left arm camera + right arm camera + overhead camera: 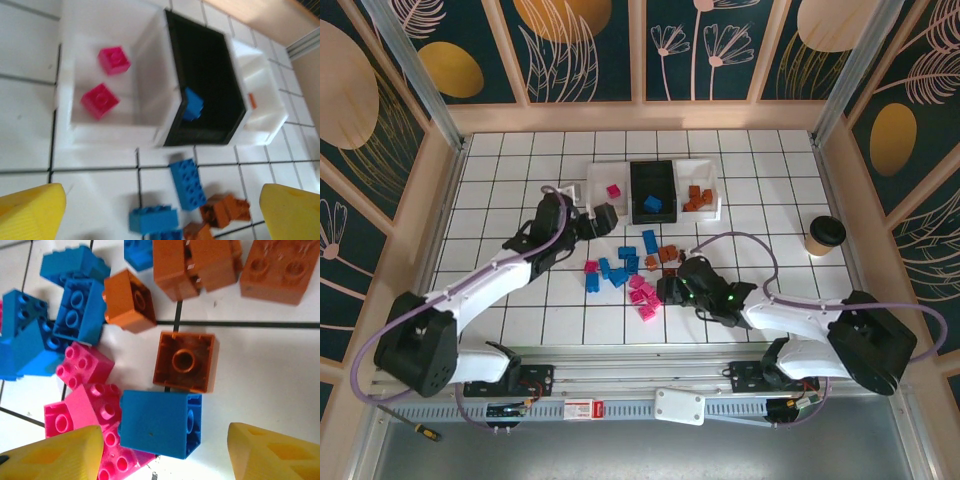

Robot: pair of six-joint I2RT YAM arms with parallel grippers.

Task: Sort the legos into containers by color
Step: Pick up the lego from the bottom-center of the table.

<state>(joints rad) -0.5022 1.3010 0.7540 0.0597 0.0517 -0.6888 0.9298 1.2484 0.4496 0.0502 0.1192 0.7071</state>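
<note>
Yellow fingers [55, 455] of the right gripper [165, 435] gape apart, empty, flanking a blue lego [157, 422] at lower centre; left gripper [162, 192] also spread, empty, beneath the containers [115, 132] upper centre, which hold some bricks [100, 100]

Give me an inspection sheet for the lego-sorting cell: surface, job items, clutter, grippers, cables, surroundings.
Surface: white tiled tabletop with dark grid lines; no spills seen.
Job's things: left white rectangular tray holds two magenta-pink bricks; black rectangular tray holds one blue brick; right white tray holds orange-brown bricks; mixed loose bricks lie on the tiles in front of the trays.
Clutter: lidded brown paper cup at the right.
Grippers: left gripper open and empty, near the left tray; right gripper open, over the loose pile.
Cables: lilac cables run along both arms; the right one arcs above the table.
Surroundings: wood-framed dark floral wall panels.
</note>
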